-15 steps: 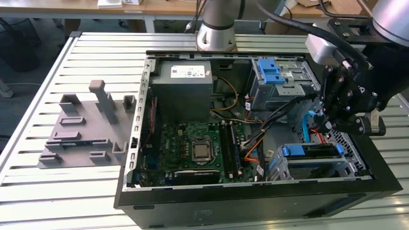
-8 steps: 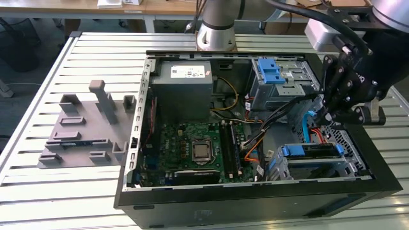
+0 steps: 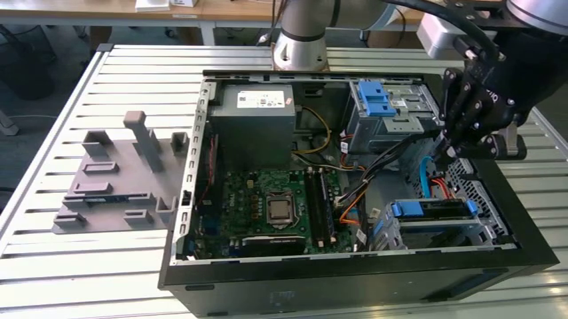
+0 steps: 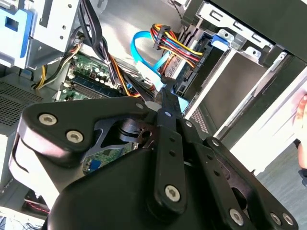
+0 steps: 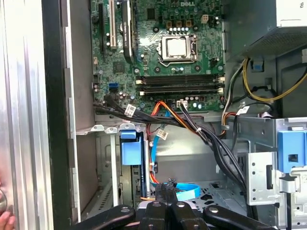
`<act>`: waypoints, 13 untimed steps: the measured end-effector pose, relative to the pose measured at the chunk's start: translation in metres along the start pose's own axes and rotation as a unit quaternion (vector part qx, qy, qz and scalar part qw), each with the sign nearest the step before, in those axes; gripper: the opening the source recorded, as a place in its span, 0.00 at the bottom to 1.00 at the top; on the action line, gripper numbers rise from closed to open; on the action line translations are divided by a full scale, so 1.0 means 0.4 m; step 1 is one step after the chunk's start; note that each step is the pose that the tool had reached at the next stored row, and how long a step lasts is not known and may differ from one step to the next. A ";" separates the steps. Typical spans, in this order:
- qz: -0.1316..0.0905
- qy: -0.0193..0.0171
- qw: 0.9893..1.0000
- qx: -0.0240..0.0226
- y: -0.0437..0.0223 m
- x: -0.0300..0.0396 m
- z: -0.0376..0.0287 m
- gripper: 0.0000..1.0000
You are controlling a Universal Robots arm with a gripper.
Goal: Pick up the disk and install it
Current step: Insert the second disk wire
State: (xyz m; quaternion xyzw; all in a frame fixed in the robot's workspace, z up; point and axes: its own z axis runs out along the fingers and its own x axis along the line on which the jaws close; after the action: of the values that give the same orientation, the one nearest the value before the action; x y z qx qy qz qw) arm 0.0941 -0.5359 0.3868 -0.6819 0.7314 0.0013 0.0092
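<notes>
Inside the open black computer case (image 3: 355,279), black gripper (image 3: 446,154) hangs with fingers pressed together, holding nothing. Blue-bracketed silver disk (image 3: 432,210) sits in the grey drive bay (image 3: 497,229) just beside it.

Slatted metal table (image 3: 53,266), open computer case (image 3: 355,282) on it, grey fixture block (image 3: 111,183) beside it

computer case (image 3: 355,279): open, lying on the slatted table (image 3: 89,279), toward its right edge in the exterior view
motherboard (image 3: 266,212): inside the case
power supply box (image 3: 257,119): grey, in the case's far corner
grey fixture (image 3: 116,179): near the table's left edge
</notes>
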 end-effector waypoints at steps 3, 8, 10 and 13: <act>0.000 0.004 1.000 0.000 0.000 -0.004 0.000 0.11; 0.000 0.004 1.000 0.000 0.000 -0.008 0.001 0.17; 0.000 0.004 1.000 0.000 0.000 -0.009 0.001 0.17; 0.000 0.004 1.000 0.000 0.000 -0.012 0.002 0.25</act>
State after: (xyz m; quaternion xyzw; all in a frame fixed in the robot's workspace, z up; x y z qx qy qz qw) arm 0.0946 -0.5310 0.3862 -0.6819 0.7314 -0.0016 0.0065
